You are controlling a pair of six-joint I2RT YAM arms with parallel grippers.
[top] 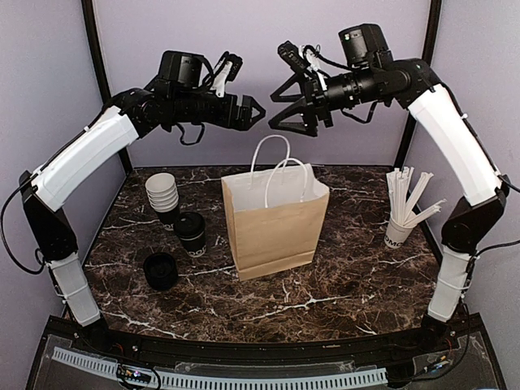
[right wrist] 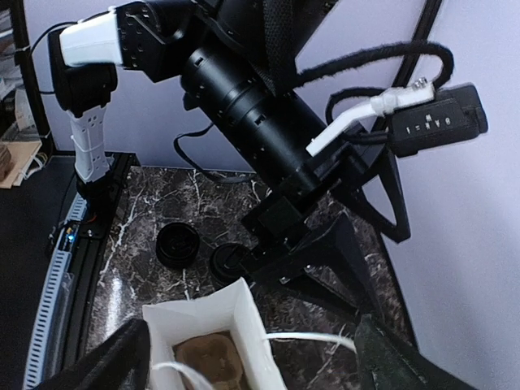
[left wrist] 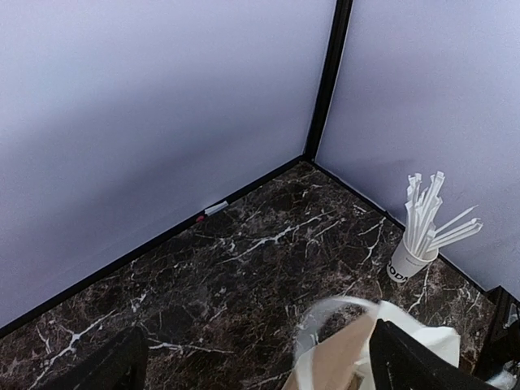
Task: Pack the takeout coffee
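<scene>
The takeout coffee point(top: 190, 234), a small black cup with a black lid, stands on the marble table left of the brown paper bag point(top: 275, 223). The bag stands upright and open with white handles. In the right wrist view the coffee's lid point(right wrist: 230, 262) shows beyond the bag's white rim point(right wrist: 211, 317). My left gripper point(top: 256, 114) and right gripper point(top: 276, 112) hang high above the bag, facing each other, both open and empty. In the left wrist view the fingers point(left wrist: 122, 363) are wide apart over the bag point(left wrist: 349, 357).
A stack of lidless cups point(top: 162, 195) stands behind the coffee. A black stack of lids point(top: 160, 270) lies at front left. A white cup of stirrers point(top: 400, 231) stands at the right edge. Grey walls enclose the table.
</scene>
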